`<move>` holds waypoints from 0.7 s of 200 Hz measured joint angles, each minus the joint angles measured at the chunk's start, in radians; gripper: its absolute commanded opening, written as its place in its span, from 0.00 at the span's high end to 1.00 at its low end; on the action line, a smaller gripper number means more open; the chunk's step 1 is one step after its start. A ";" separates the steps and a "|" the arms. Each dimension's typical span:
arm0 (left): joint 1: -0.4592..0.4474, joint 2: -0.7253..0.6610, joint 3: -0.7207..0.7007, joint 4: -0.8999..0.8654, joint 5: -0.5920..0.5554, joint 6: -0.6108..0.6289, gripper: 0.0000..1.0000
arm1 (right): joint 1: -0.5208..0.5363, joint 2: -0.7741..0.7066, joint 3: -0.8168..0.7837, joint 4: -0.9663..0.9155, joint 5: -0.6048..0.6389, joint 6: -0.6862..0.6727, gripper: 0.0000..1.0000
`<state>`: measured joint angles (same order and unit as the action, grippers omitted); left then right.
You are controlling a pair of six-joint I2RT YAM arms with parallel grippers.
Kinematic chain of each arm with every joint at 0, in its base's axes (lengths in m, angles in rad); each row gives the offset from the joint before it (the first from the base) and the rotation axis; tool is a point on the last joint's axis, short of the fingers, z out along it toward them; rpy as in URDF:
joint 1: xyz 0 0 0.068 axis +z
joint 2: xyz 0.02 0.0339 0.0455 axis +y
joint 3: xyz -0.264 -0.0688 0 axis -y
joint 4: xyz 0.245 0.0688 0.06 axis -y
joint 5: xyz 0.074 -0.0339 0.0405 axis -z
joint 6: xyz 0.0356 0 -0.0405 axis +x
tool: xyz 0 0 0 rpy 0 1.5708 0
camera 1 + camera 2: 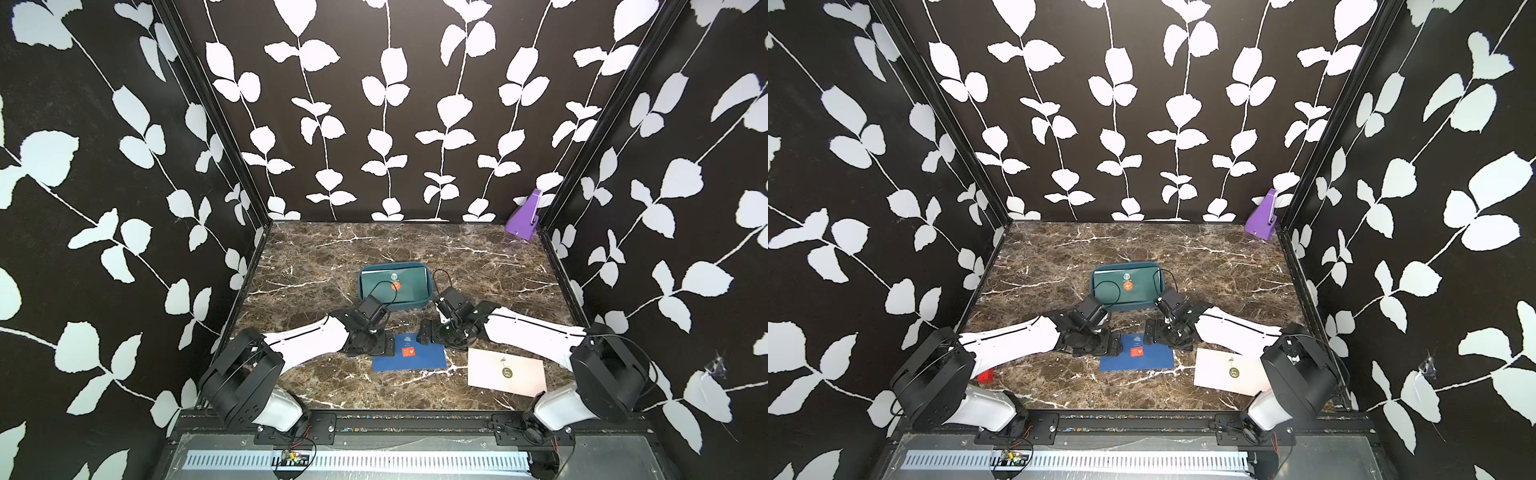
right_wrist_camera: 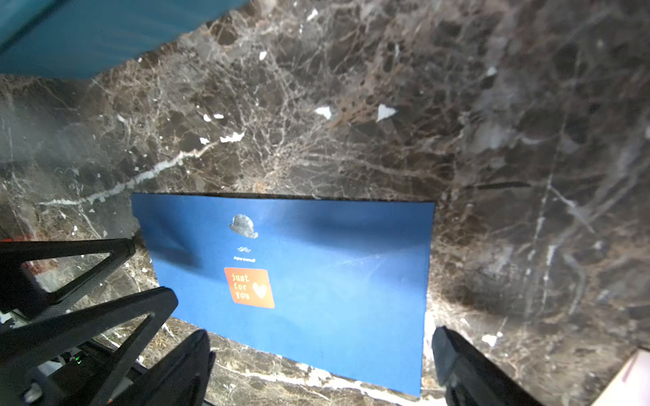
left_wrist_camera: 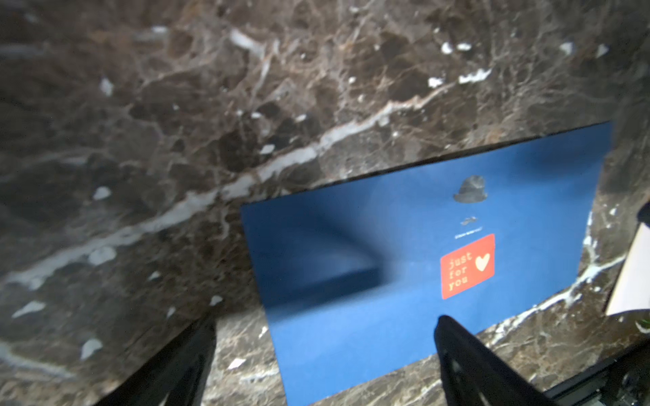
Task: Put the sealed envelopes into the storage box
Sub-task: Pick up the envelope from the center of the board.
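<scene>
The teal storage box (image 1: 409, 304) stands mid-table and holds a dark green envelope (image 1: 411, 282) with an orange seal. In front of it a navy envelope (image 1: 415, 359) (image 1: 1142, 359) with a red sticker lies flat on the marble. My left gripper (image 1: 384, 343) hovers open over its left end, with nothing between the fingers (image 3: 467, 358). My right gripper (image 1: 424, 331) hangs open over its far right part, fingers (image 2: 457, 362) spread past the navy envelope (image 2: 316, 263). A pale pink envelope (image 1: 505, 372) lies to the right, partly under the right arm.
A purple angular object (image 1: 523, 218) leans in the back right corner. A small red block (image 1: 985, 376) peeks out beside the left arm near the front left. Patterned walls close in three sides. Both forearms reach inward across the front of the table.
</scene>
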<state>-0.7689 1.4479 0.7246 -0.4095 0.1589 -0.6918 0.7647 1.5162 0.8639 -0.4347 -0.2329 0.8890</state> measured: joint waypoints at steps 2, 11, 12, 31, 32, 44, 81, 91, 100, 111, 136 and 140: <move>0.000 0.002 0.000 0.006 0.004 0.000 0.01 | 0.000 0.003 -0.005 0.007 -0.002 0.001 0.01; 0.000 0.008 -0.002 0.035 0.019 0.000 0.01 | 0.001 0.017 -0.028 0.037 -0.012 0.004 0.01; 0.000 0.009 -0.002 0.041 0.022 0.000 0.01 | 0.001 0.018 -0.030 0.040 -0.013 0.005 0.01; 0.001 0.019 -0.009 0.101 0.049 0.003 0.01 | 0.003 0.034 -0.046 0.098 -0.022 0.017 0.01; 0.001 0.019 -0.009 0.104 0.050 0.003 0.01 | 0.003 0.036 -0.046 0.098 -0.022 0.020 0.01; 0.002 0.024 -0.013 0.135 0.067 0.005 0.01 | 0.006 0.043 -0.043 0.104 -0.021 0.030 0.01; 0.003 0.037 -0.011 0.162 0.089 0.027 0.01 | 0.042 0.078 -0.023 0.135 0.003 0.054 0.01; 0.003 0.039 -0.012 0.170 0.093 0.033 0.01 | 0.052 0.086 -0.019 0.153 0.007 0.059 0.01; 0.003 0.039 -0.012 0.176 0.095 0.037 0.01 | 0.058 0.089 -0.017 0.166 0.011 0.064 0.01; 0.004 0.039 -0.015 0.178 0.097 0.040 0.01 | 0.062 0.089 -0.016 0.171 0.016 0.068 0.01; 0.005 0.037 -0.021 0.185 0.103 0.051 0.01 | 0.062 0.095 -0.016 0.176 0.014 0.069 0.01; 0.006 0.037 -0.021 0.184 0.105 0.053 0.01 | 0.062 0.096 -0.016 0.177 0.013 0.069 0.01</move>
<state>-0.7624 1.4849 0.7040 -0.2253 0.2634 -0.6384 0.8268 1.6123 0.8474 -0.2581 -0.2195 0.9577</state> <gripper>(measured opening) 0.991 0.987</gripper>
